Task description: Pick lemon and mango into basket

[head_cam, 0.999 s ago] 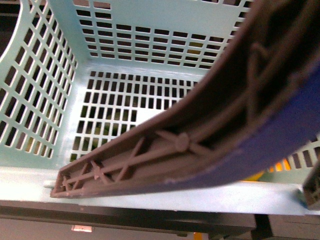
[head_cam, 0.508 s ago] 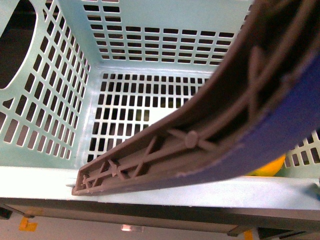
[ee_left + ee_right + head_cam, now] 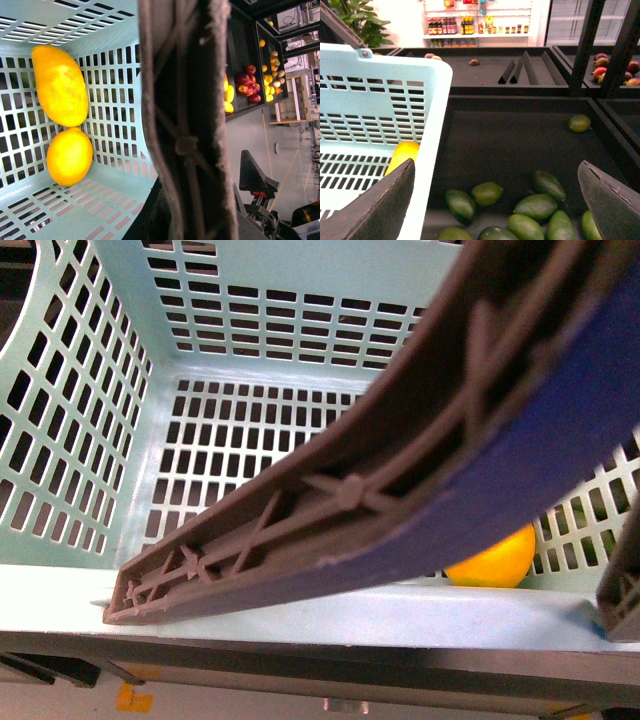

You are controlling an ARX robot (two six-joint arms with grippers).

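Note:
The light teal basket [image 3: 100, 440] fills the front view, and its brown ribbed handle [image 3: 350, 500] crosses it at a slant. In the left wrist view the elongated orange-yellow mango [image 3: 60, 85] and the shorter lemon [image 3: 69, 156] lie touching on the basket floor, by a wall. My left gripper [image 3: 182, 220] is shut on the basket handle [image 3: 185, 125]. A yellow fruit [image 3: 490, 560] shows under the handle in the front view; I cannot tell which one. My right gripper [image 3: 497, 200] is open beside the basket [image 3: 375, 100], over green fruits, holding nothing.
Several dark green oval fruits [image 3: 535, 205] lie in a black bin below the right gripper, with one apart [image 3: 579, 123]. Black shelf bins hold red and yellow fruit [image 3: 247, 82]. Black posts [image 3: 582, 45] and wedge dividers [image 3: 520, 67] stand behind.
The basket has shifted in the front view. The yellow fruit in its lower right corner shows more fully now than one second ago. The handle stays gripped.

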